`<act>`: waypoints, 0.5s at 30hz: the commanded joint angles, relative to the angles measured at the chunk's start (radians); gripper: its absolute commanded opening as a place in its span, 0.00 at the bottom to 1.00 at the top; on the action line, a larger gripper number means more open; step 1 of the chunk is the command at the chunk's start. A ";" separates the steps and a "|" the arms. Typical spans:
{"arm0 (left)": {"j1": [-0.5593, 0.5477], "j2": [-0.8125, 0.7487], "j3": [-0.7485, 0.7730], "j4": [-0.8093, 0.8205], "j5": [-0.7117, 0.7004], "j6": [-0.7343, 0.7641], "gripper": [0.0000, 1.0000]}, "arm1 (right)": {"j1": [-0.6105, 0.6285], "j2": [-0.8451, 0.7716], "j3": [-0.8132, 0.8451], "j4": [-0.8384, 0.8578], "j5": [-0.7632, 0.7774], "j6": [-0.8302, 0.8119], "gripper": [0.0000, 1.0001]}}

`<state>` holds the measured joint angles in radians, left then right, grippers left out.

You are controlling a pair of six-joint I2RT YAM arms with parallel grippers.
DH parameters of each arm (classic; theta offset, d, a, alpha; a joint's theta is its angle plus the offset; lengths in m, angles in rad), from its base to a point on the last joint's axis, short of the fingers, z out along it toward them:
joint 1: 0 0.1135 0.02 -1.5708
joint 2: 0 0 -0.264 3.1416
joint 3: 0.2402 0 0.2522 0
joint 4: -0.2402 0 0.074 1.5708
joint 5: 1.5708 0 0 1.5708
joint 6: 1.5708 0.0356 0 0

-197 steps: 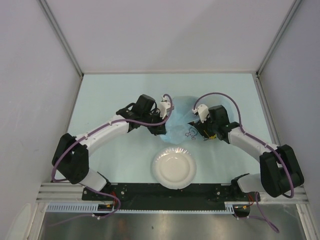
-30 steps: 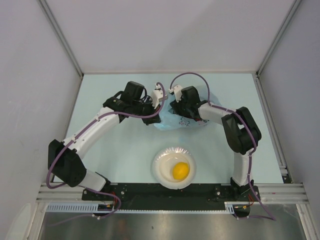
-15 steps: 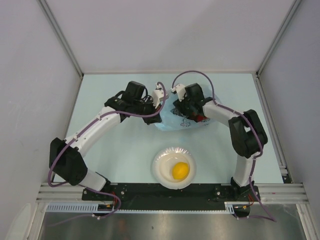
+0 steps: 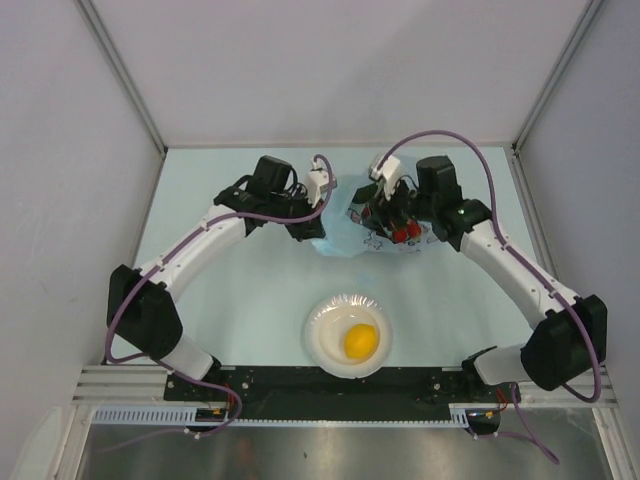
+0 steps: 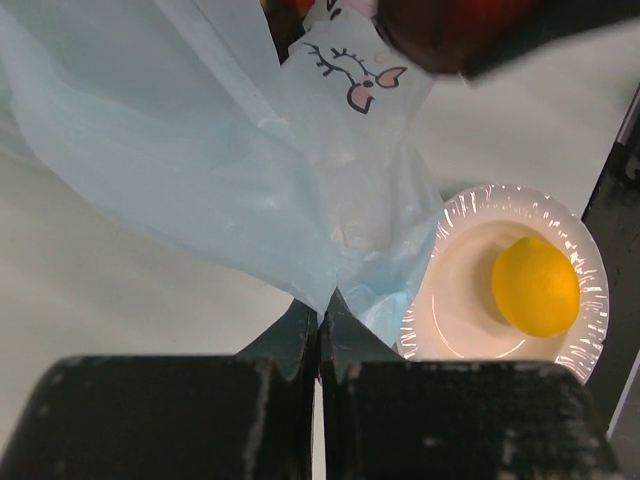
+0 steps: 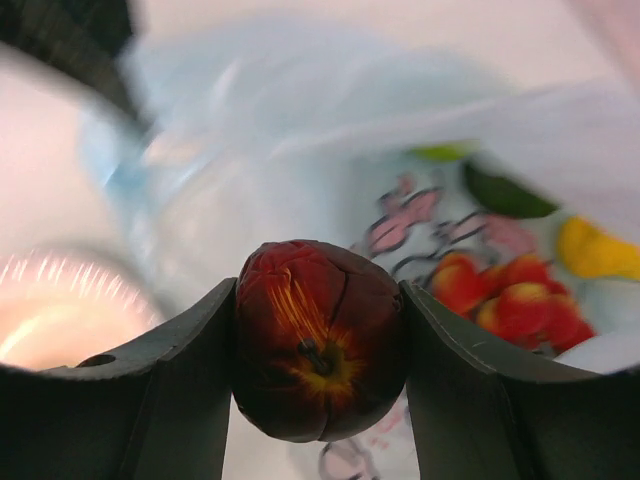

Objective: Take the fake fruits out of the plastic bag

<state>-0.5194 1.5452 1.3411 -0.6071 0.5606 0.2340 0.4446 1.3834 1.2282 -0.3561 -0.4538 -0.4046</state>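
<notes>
Toward the far edge of the table (image 4: 230, 300), about midway along it, the plastic bag (image 4: 355, 235) lay crumpled between your two arms. Your left gripper (image 5: 320, 322) was clamped tight on a fold of the bag's edge, its fingers pressed together with the thin blue film caught between them, and the wrist view showed the sheet spreading away from that pinch, cartoon print facing the camera. Over on the other side, your right gripper (image 4: 398, 232) had a dark red fruit (image 6: 320, 340) squeezed between its two fingers (image 6: 170, 390), stem end facing the lens and the jaws standing part-way apart around it. It sat over the bag's right side, but you could not tell from these views whether it was clear of the bag's mouth. Behind it, blurred through the film, you had red fruits (image 6: 510, 300), a yellow fruit (image 6: 600, 250) and a dark green fruit (image 6: 505, 195) inside the bag. Down near the table's front edge, in the middle, the white bowl (image 4: 312, 335) stood well apart from the bag, and the lemon (image 4: 362, 342) lay in it, slightly right of centre.
</notes>
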 commanded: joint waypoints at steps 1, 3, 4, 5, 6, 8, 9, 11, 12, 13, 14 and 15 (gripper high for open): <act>0.018 0.009 0.069 0.032 0.021 -0.019 0.00 | 0.048 -0.046 -0.096 -0.271 -0.186 -0.300 0.32; 0.019 0.009 0.073 0.032 0.024 -0.022 0.00 | 0.077 -0.043 -0.113 -0.392 -0.226 -0.406 0.29; 0.019 0.006 0.076 0.032 0.025 -0.024 0.00 | 0.086 -0.040 -0.134 -0.423 -0.232 -0.456 0.29; 0.019 0.006 0.078 0.032 0.027 -0.024 0.00 | 0.104 -0.032 -0.144 -0.452 -0.233 -0.505 0.28; 0.019 0.004 0.076 0.030 0.031 -0.025 0.00 | 0.111 -0.015 -0.151 -0.460 -0.232 -0.526 0.29; 0.019 0.001 0.072 0.029 0.036 -0.025 0.00 | 0.137 0.009 -0.165 -0.474 -0.224 -0.572 0.29; 0.019 0.000 0.069 0.029 0.036 -0.025 0.00 | 0.141 0.035 -0.165 -0.478 -0.226 -0.592 0.29; 0.019 -0.007 0.061 0.027 0.033 -0.022 0.00 | 0.151 0.058 -0.167 -0.492 -0.218 -0.632 0.29; 0.019 -0.008 0.056 0.026 0.030 -0.024 0.00 | 0.154 0.086 -0.165 -0.492 -0.220 -0.655 0.30; 0.019 -0.011 0.053 0.026 0.028 -0.019 0.00 | 0.155 0.097 -0.165 -0.492 -0.226 -0.669 0.30; 0.019 -0.014 0.052 0.026 0.027 -0.021 0.00 | 0.160 0.107 -0.165 -0.491 -0.227 -0.683 0.30; 0.019 -0.016 0.049 0.024 0.027 -0.021 0.00 | 0.173 0.126 -0.165 -0.494 -0.229 -0.710 0.30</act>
<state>-0.5034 1.5520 1.3769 -0.6003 0.5644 0.2253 0.5949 1.4654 1.0603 -0.8139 -0.6487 -0.9768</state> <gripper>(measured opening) 0.006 0.614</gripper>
